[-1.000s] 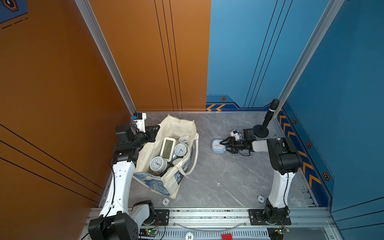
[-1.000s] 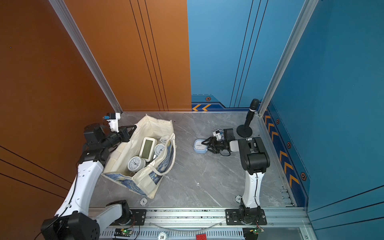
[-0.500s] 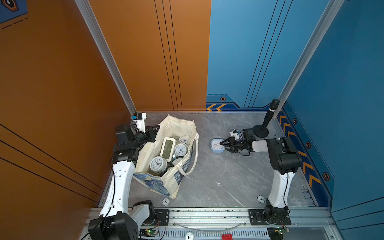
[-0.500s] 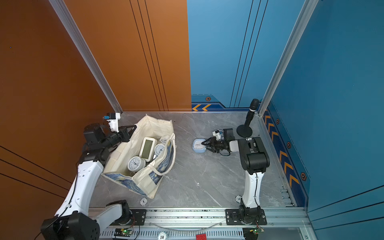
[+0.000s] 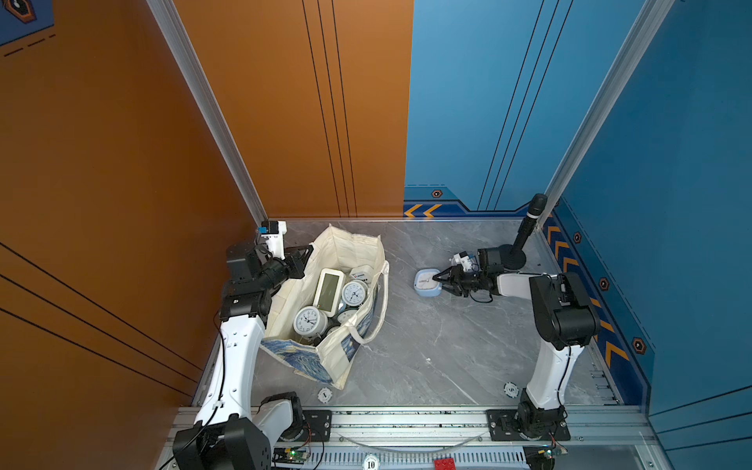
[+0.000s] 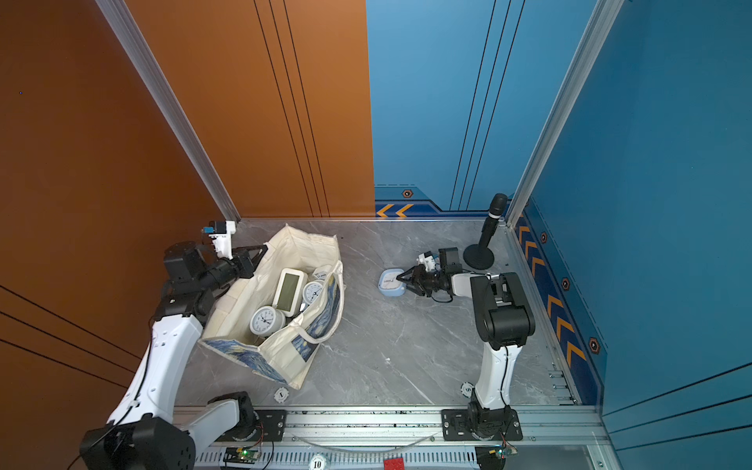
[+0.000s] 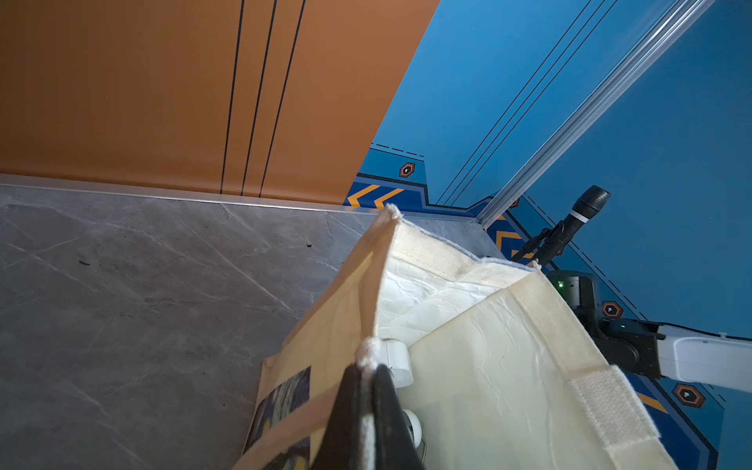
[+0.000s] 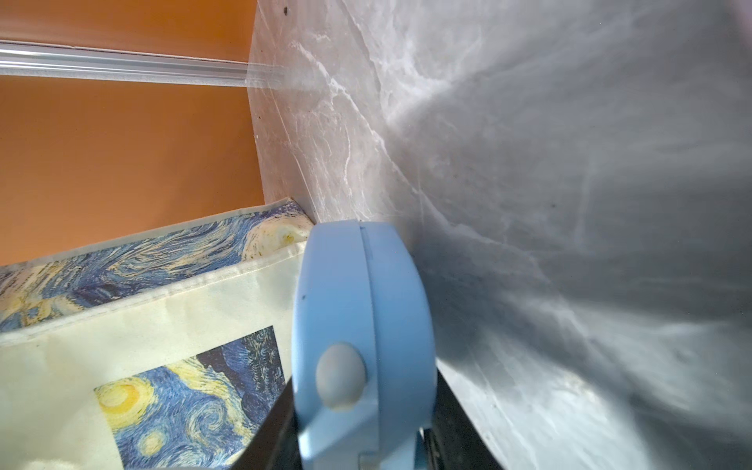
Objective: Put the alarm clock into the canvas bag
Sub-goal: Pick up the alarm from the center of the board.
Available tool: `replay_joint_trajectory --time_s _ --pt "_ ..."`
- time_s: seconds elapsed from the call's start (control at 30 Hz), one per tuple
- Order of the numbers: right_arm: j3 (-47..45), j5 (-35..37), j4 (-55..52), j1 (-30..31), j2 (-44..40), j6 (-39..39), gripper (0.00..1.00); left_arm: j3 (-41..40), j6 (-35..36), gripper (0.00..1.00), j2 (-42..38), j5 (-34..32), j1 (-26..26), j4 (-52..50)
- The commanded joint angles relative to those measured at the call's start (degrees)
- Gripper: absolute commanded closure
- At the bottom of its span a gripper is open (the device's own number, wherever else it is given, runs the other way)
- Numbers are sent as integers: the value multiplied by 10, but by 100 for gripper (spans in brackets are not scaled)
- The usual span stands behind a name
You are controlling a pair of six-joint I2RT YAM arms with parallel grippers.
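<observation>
Alarm clock (image 8: 362,309), rounded pale-blue plastic, clamped in our right gripper (image 5: 439,283), cream swirl-print canvas bag (image 5: 346,248) pinched by our left gripper (image 7: 368,376)

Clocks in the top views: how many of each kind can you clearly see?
Round dial clocks: 2
White screen clock: 1
Blue clock: 1
Total: 4; anything more inside the canvas bag is too hidden to tell.

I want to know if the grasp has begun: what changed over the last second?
The right gripper narrowed its jaws onto the blue alarm clock, which the right wrist view shows pinched between its fingers. The clock barely shifted on the table. Unchanged: the left gripper stays shut on the rim of the canvas bag.
</observation>
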Motion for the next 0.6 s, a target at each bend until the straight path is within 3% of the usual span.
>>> replay_joint_trajectory --time_s 0.0,0.27,0.57 --pt "14 11 -39 -1 -45 -18 72 -4 5 100 -15 -2 0 22" --pt "84 75 -204 15 -127 -120 74 -4 5 100 -15 -1 0 22" --pt "174 127 -308 54 -203 -191 73 -2 4 100 -15 1 2 23"
